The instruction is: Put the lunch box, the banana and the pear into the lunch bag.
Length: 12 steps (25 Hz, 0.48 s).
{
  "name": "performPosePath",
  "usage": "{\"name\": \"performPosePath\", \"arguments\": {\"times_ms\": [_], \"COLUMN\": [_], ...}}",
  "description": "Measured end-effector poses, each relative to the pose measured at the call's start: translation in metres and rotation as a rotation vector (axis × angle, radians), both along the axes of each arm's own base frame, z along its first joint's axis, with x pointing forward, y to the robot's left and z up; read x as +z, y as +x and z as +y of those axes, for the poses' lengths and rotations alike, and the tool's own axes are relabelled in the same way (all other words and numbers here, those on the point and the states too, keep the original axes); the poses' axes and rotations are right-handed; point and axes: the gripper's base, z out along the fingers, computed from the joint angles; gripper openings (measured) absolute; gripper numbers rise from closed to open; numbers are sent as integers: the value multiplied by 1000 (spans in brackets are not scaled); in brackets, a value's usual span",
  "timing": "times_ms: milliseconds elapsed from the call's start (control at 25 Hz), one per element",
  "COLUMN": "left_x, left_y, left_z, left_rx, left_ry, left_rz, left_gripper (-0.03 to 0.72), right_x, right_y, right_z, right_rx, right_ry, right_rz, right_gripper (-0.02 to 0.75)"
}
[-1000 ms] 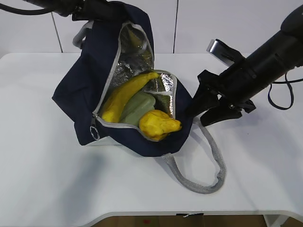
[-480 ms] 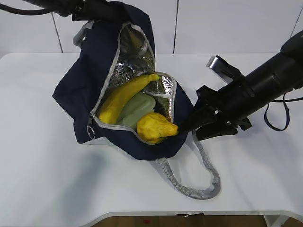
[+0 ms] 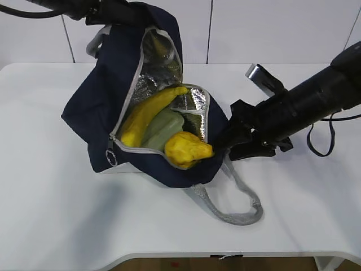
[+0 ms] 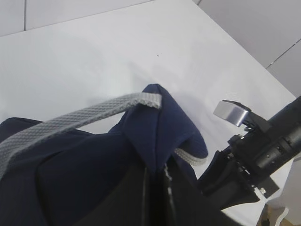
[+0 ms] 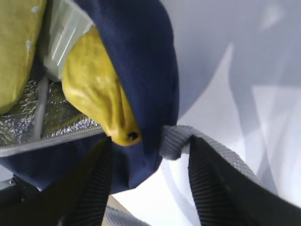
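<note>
table (image 3: 51, 214): you've got a plain white top with a rounded front edge, glossy enough that soft shadows show on it
wall (image 3: 271, 28): white panels right behind the table, split by thin dark vertical seams
light: pretty even and bright from above, no harsh glare anywhere you look
under the table: there's a strip of brownish floor (image 3: 169, 264) peeking out below the front edge, too little showing to tell you more
</note>
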Motion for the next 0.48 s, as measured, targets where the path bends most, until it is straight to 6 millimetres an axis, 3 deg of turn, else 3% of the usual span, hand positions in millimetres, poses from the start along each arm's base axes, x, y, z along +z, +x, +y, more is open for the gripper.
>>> {"name": "performPosePath", "arguments": {"times_ms": [160,480], "left_x": [0,0], "left_y": [0,0], "left_z": [0,0], "left_rx": [0,-1], "left_ry": [0,4], "left_rz": [0,-1], "left_gripper": [-8,-8], "right_x": [-8,-10], "right_y": [4,6], "right_z": [1,1], "right_rx": [-10,19], "right_ry": [14,1], "right_rz": [-2,-61], "right_gripper": [411,241]}}
